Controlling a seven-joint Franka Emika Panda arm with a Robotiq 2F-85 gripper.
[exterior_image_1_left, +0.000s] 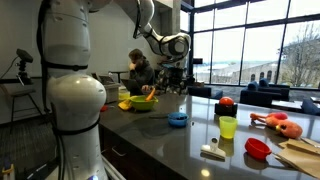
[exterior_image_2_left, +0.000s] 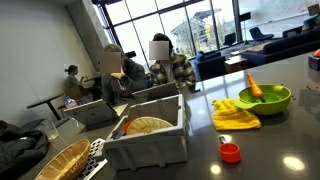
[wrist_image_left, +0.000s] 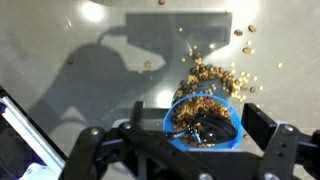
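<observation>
Closest to my wrist camera, the gripper (wrist_image_left: 187, 138) shows its fingers spread wide, pinching nothing. Between them and just beyond sits the blue bowl (wrist_image_left: 205, 112) on the grey table (wrist_image_left: 60, 40), with dark pieces inside. A scatter of brown bits (wrist_image_left: 215, 72) lies on the table against the bowl's far rim. In an exterior view I see a green bowl (exterior_image_1_left: 143, 102) near the blue one, with a yellow-green cup (exterior_image_1_left: 228, 126) and a red bowl (exterior_image_1_left: 258, 148) farther along the counter.
</observation>
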